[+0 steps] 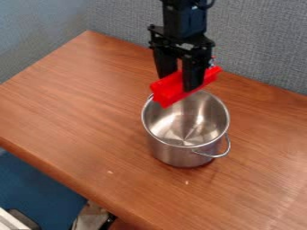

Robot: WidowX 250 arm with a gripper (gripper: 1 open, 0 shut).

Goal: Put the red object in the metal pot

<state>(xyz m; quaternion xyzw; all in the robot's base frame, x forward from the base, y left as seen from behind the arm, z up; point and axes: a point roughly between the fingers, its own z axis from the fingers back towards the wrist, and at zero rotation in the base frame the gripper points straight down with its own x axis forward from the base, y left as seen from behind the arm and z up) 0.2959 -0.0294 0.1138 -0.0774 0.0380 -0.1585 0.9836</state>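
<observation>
- Tool pinching the red block near its middle, fingers pointing down, one on either side.
- Block tilted: end toward the camera's right sits higher, left end lower.
- Block is over the back rim of the steel pot, not down inside. Can't tell from this angle if it touches the rim.
- Black arm comes in from the top edge of frame, roughly vertical above the block.
- Pot upright on the bench, mouth up, rolled rim, shiny inner wall and base visible. Nothing seen in the visible part of the interior except reflections.
- Wire handle loop sticks out on the pot's near right side.
- Bench is orange-brown wood grain, a few small pale specks on the near side of the pot.
- Grey fabric-like partition behind the bench.
- Blue surface lower left, past the bench edge.
- Bottom left corner: some white and dark hardware, cut off by the frame, can't identify.
</observation>
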